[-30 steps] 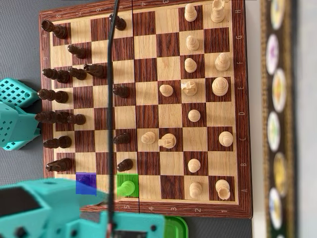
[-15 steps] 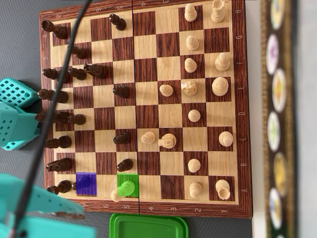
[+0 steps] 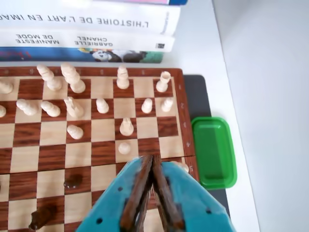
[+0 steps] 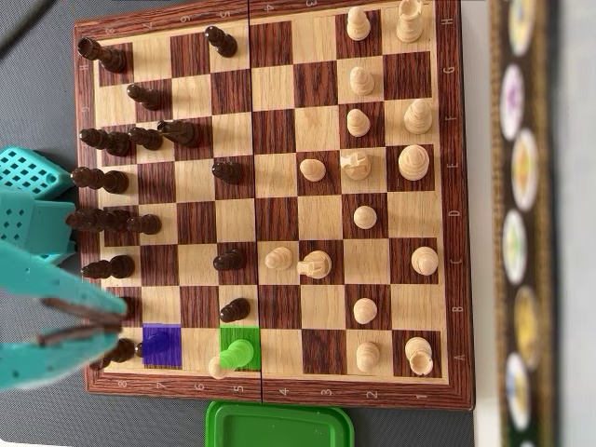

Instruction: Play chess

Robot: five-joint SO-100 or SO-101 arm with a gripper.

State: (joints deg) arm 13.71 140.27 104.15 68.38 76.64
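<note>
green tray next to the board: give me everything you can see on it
The green plastic tray is a shallow rounded rectangle with a raised rim, glossy, and looks empty. It lies flat on the dark grey mat, just outside the wooden chessboard's edge, near the middle of that side. The overhead view shows only its upper part at the bottom edge of the picture. Nothing rests in it or grips it.

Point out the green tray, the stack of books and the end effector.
green tray [image 3: 214,151], wrist view, on its flat inner floor.
stack of books [image 3: 91,28], wrist view, on a white spine.
end effector [image 4: 119,321], overhead view, midway between its fingertips.
</note>
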